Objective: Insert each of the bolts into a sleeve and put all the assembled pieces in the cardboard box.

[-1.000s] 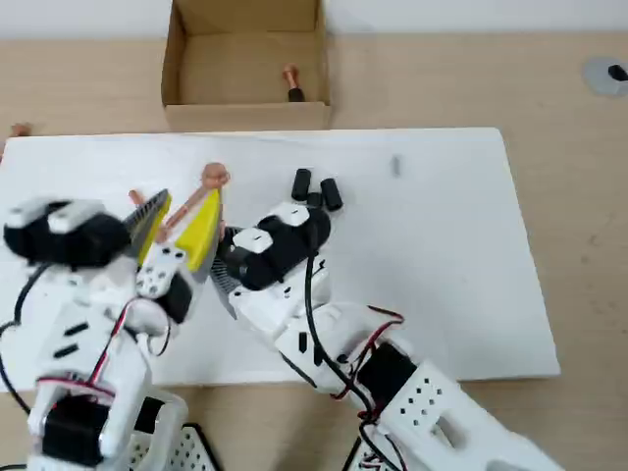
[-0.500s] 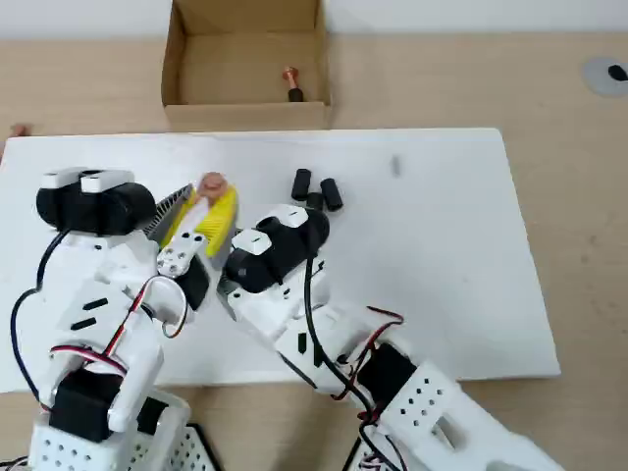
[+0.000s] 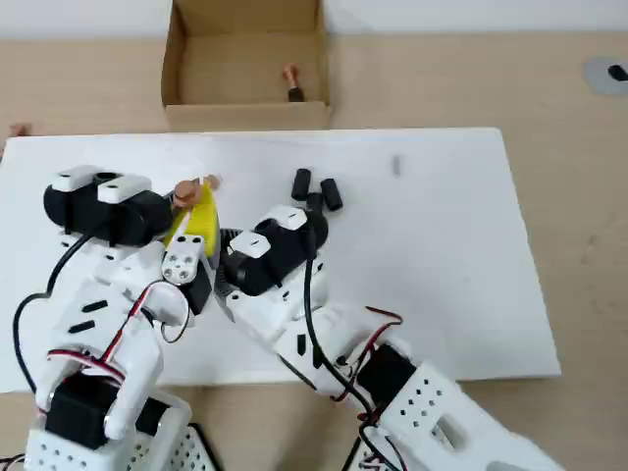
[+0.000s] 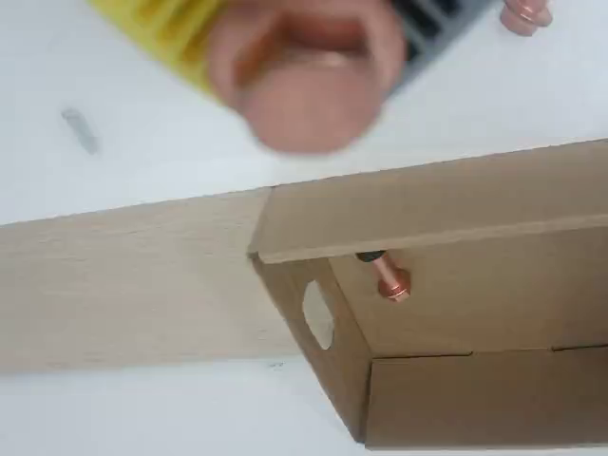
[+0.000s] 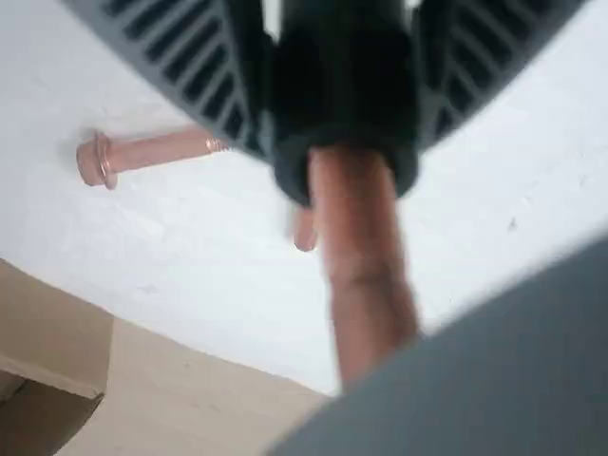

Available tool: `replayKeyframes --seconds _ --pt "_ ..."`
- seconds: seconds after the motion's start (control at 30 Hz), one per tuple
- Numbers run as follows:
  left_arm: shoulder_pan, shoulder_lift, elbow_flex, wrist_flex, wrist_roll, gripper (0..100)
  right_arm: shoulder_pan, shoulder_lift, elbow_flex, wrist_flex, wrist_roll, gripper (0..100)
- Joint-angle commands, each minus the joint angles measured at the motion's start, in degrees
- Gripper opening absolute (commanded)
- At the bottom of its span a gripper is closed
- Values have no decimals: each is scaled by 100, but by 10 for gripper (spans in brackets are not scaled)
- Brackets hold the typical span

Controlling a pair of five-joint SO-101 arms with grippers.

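High view: the left end effector (image 3: pixel 193 199) is clenched on a copper bolt (image 3: pixel 186 190) over the white sheet (image 3: pixel 442 255) on the desk (image 3: pixel 579 196). The right end effector (image 5: pixel 342 104) grips a black sleeve (image 5: pixel 344 114) with a copper shank (image 5: pixel 356 247) poking out. Three loose sleeves (image 3: pixel 315 188) lie clustered nearby. One assembled piece (image 3: pixel 291 83) sits in the cardboard box (image 3: pixel 245 116).

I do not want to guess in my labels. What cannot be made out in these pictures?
- Left wrist view: the bolt in the left pincer is blurred; its head hides the rest.
- Right wrist view: the copper shank in the right pincer's sleeve runs behind a grey blur at the edge.
- High view: the loose sleeves are too small to count.
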Motion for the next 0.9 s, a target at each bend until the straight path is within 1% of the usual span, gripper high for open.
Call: replayKeyframes --seconds 0.0,0.07,0.13,0.3,0.4,0.5,0.6,0.87 --pt "26 -22 -369 -70 -97 5 4 -171 -101 -53 0 10" --pt "26 -22 -378 -62 -105 5 13 -171 -136 -62 9 10" --pt "35 4 -413 9 -290 5 13 -171 -171 -62 9 10" --pt "211 13 -703 563 -695 5 13 -180 -347 -70 35 10" --pt "281 22 -923 853 -774 5 -4 -171 -356 -255 343 10" --pt "281 22 -1002 879 -774 5 4 -171 -215 -782 721 10" --pt "281 22 -993 897 -774 5 4 -171 4 -1169 862 10" --pt "290 31 -958 897 -774 5 -4 -171 145 -1301 879 10"
